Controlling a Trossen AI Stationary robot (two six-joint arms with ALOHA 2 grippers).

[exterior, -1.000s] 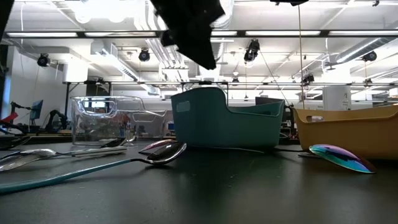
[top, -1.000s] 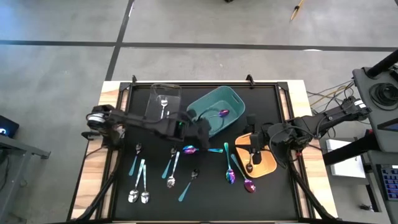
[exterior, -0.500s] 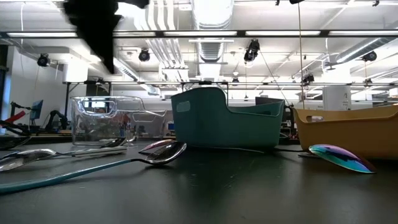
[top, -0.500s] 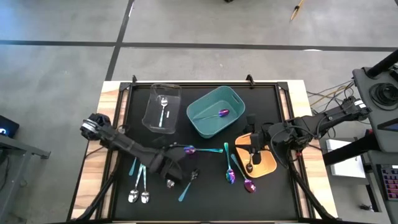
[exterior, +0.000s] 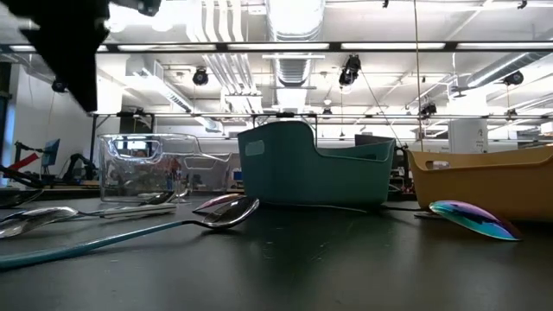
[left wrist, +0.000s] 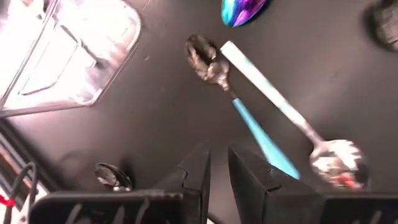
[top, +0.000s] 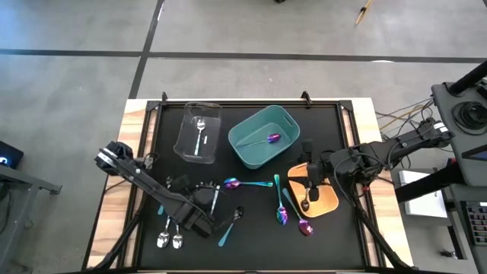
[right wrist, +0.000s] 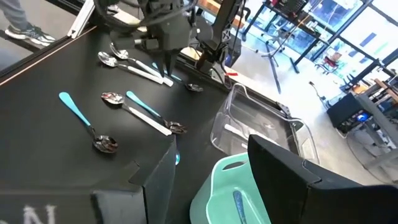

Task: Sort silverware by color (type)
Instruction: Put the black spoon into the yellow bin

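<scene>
My left gripper [left wrist: 219, 160] hovers above the table's near-left part [top: 202, 222], touching nothing, its fingers a narrow gap apart. Beneath it lie a dark spoon with a teal handle [left wrist: 239, 109] and a silver spoon [left wrist: 292, 124]. More silverware is scattered on the mat: silver spoons [top: 170, 239], an iridescent spoon [top: 232, 183] and teal-handled ones [top: 230, 224]. My right gripper [right wrist: 217, 180] waits open above the orange bin [top: 327, 204], which holds a dark spoon [top: 305, 204].
The clear bin [top: 199, 131] holds a silver spoon. The teal bin [top: 262, 137] holds an iridescent spoon [top: 274, 138]. Two iridescent spoons [top: 293, 219] lie near the orange bin. The black mat ends at wooden table edges [top: 114, 228] left and right.
My left arm has swung away from the teal bin toward the table's near-left corner, and its gripper now hangs over the spoons there. None of the silverware has moved.
</scene>
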